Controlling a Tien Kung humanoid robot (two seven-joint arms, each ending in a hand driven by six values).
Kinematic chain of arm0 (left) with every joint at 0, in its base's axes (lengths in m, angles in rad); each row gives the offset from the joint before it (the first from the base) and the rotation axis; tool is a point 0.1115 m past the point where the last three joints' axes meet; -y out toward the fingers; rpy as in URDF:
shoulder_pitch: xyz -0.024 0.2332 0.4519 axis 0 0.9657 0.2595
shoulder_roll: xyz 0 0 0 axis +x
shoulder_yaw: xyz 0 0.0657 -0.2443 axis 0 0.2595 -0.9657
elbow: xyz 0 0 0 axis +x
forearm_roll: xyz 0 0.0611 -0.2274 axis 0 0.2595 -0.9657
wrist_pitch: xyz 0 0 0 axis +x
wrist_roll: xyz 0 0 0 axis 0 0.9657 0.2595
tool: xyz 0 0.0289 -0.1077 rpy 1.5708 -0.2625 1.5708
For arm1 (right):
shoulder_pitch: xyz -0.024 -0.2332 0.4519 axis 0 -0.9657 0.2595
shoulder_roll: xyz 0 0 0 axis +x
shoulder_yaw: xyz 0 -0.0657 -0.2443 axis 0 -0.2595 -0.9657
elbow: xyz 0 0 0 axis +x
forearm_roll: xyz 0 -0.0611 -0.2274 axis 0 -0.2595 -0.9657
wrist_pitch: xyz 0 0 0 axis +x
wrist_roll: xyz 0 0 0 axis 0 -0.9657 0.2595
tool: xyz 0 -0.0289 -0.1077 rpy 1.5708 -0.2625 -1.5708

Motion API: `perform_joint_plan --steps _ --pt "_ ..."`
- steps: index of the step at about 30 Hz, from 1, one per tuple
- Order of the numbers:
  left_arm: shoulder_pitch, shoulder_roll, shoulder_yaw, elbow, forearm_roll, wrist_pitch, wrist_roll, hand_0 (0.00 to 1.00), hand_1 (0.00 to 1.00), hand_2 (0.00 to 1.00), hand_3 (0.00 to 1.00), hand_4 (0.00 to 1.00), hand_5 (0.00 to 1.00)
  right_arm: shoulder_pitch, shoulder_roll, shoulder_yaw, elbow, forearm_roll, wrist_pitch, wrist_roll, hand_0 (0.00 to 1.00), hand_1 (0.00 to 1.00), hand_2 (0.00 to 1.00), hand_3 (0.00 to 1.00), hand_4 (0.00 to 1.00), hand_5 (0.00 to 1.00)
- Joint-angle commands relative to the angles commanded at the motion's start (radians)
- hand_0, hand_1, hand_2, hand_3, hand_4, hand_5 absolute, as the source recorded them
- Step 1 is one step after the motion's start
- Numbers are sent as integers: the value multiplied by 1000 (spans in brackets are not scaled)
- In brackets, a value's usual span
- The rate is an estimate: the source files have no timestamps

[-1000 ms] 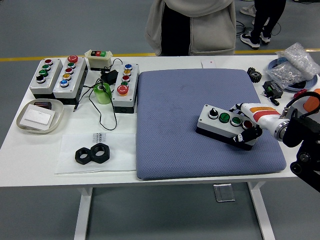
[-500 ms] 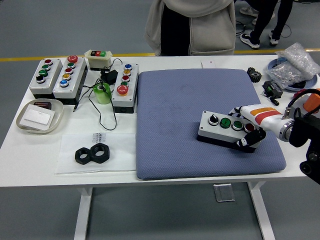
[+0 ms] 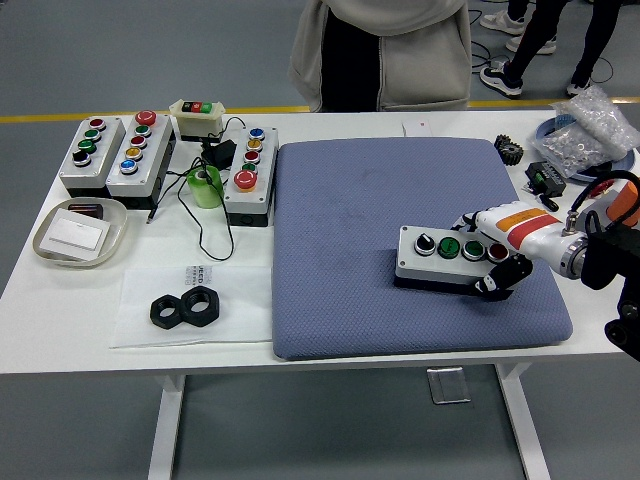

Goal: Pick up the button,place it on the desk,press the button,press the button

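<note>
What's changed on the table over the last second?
The right hand, gripping the button box, has turned it from tilted to nearly square with the pad's edge and shifted it slightly down the picture. The grip stays closed. The other boxes, nuts and tray haven't moved.

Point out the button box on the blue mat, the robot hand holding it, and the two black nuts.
button box (image 3: 445, 256), head view, grey top face.
right robot hand (image 3: 497, 262), head view, between its fingertips.
black nuts (image 3: 185, 307), head view, where they meet.
</note>
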Motion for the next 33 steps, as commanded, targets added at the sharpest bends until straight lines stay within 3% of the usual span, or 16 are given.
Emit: perform_joint_plan --steps 12,23,24,33 --pt "-5 0 2 0 -4 0 -1 702 832 891 828 643 998 62 -5 -63 -21 -43 4 58 485 501 539 732 880 34" --pt "-8 -1 4 0 -7 0 -2 702 832 891 828 643 998 77 11 -89 -67 -119 -30 82 490 503 546 737 878 25" --pt "-8 -1 4 0 -7 0 -2 702 833 891 829 642 998 78 12 -89 -68 -125 -33 82 498 517 582 766 880 10" --pt "-12 -1 8 0 -13 0 -4 702 832 891 829 642 998 79 13 -79 -75 -116 -2 66 510 538 602 789 884 2"
